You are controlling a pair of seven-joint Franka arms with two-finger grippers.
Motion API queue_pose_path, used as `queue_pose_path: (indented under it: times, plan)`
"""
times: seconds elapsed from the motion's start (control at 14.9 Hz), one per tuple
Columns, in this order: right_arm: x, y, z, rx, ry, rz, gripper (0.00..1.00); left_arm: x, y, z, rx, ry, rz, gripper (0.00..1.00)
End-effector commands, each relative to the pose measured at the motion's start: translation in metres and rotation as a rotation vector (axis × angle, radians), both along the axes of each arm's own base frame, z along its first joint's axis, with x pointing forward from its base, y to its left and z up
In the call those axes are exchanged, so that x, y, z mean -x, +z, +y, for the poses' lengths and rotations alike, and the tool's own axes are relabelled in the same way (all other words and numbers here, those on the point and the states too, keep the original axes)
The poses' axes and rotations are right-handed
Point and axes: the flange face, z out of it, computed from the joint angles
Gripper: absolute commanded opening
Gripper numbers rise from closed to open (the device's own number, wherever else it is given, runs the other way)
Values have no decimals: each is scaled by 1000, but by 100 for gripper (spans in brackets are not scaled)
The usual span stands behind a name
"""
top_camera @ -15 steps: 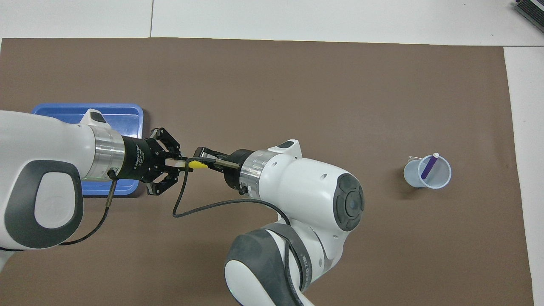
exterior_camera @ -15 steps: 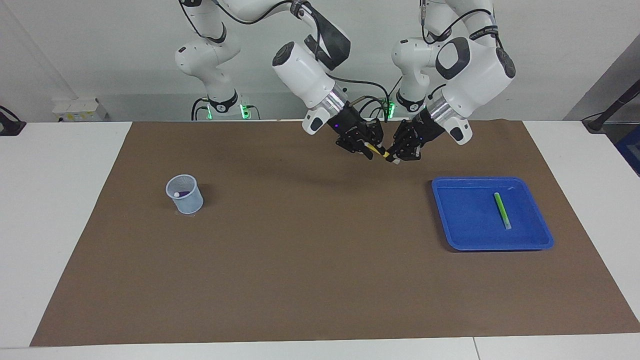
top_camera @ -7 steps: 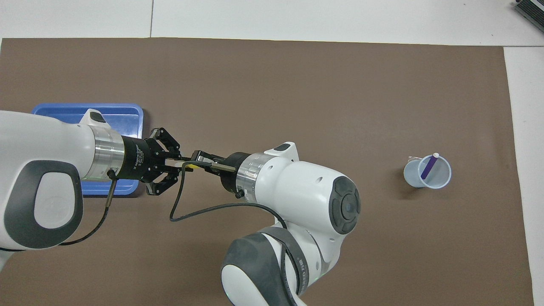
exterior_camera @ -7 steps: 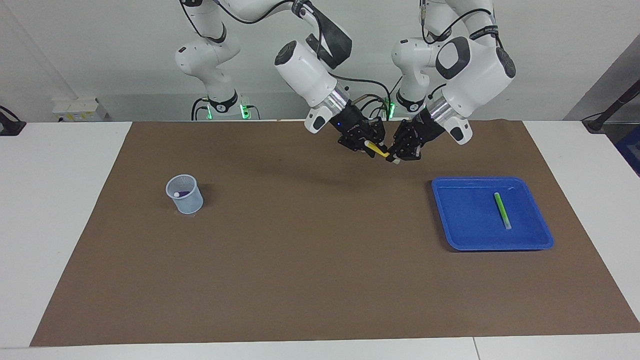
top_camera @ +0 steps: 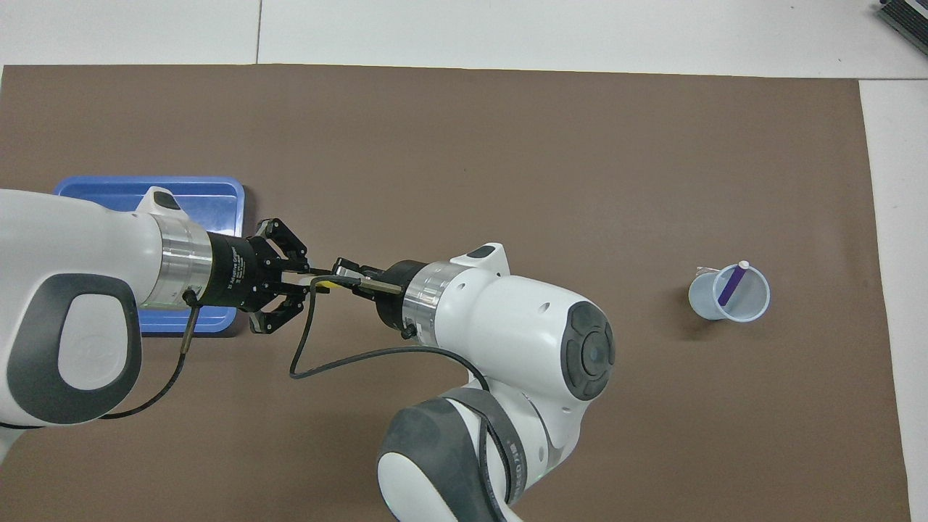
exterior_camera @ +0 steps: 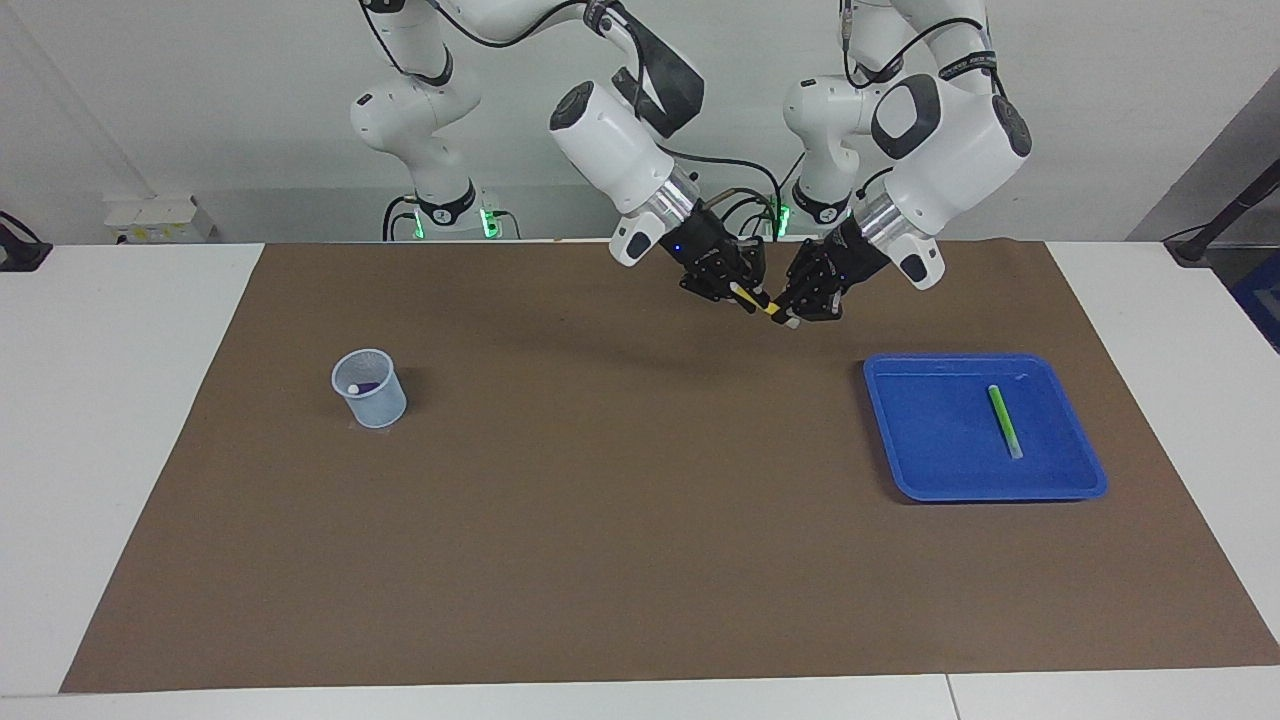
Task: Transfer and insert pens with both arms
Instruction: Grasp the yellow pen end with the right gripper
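Facing view: I see both sets of jaws clenched on the yellow pen [exterior_camera: 757,303] in mid-air over the brown mat [exterior_camera: 640,560], the right gripper [exterior_camera: 738,293] at its 10 o'clock end, the left gripper [exterior_camera: 790,312] at its 4 o'clock end. The green pen [exterior_camera: 1004,421] lies in the blue tray [exterior_camera: 920,470]. The purple pen [exterior_camera: 366,387] sits in the cup [exterior_camera: 372,402].

Overhead view: the pen is mostly hidden between the grippers, so I only make out a yellow sliver. The purple pen leans toward 1 o'clock in the cup.
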Motion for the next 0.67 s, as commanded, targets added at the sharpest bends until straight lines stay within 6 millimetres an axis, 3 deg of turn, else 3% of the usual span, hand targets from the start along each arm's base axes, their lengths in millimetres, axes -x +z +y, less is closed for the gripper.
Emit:
queue_pose_path:
  times: [0.0,0.34,0.4,0.47,0.6]
  plan:
    - [4,1,-5,-9,-6,18,0,10,4,2,7,16,2,0]
    - [3,-1,-7,-4,-4,27,0,10,5,4,7,16,6,0]
    - [3,-1,-7,-3,-2,30,0,11,6,4,7,12,4,7]
    - [3,-1,-7,-3,-2,30,0,11,6,3,8,9,4,24]
    - [2,-2,-8,0,3,28,0,11,5,3,8,7,5,47]
